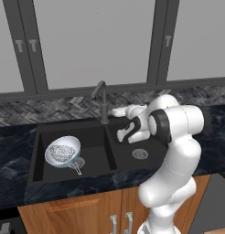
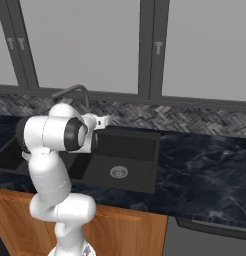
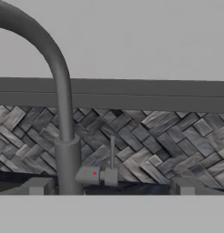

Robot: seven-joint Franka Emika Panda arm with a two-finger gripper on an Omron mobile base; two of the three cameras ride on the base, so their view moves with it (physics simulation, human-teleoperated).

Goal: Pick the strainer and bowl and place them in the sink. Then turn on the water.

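Spanning the width of the scene, the dark marbled counter (image 1: 13, 141) carries the black double-basin sink (image 1: 112, 172), with a grey herringbone backsplash (image 1: 50, 109) behind it and wood-fronted cabinets (image 1: 87, 212) below. Grey upper cabinet doors (image 1: 96, 41) fill the wall above.

The white arm (image 1: 176, 151) rises in front of the sink's right basin and bends back toward the wall, its hand level with the faucet base. The gripper (image 3: 109, 193) faces the backsplash; in the hand view its two finger tips (image 3: 38, 186) stand far apart, one at each side of the faucet's lower body, so the jaws are wide and hold nothing. Whether either tip touches the faucet cannot be told.

The dark gooseneck faucet (image 1: 103, 103) stands upright at the sink's rear edge, between the two basins, its spout curving to the left basin's side. In the hand view a small lever (image 3: 102, 173) projects sideways from the faucet's column, with a thin rod standing upright on it.

The bowl (image 1: 54, 155) sits tilted in the left basin. The strainer (image 1: 63, 152) rests inside the bowl, its mesh visible within the rim, and its thin handle (image 1: 77, 168) extends out past the bowl's lower edge toward the basin floor. A round metal drain (image 1: 139, 154) lies in the right basin.
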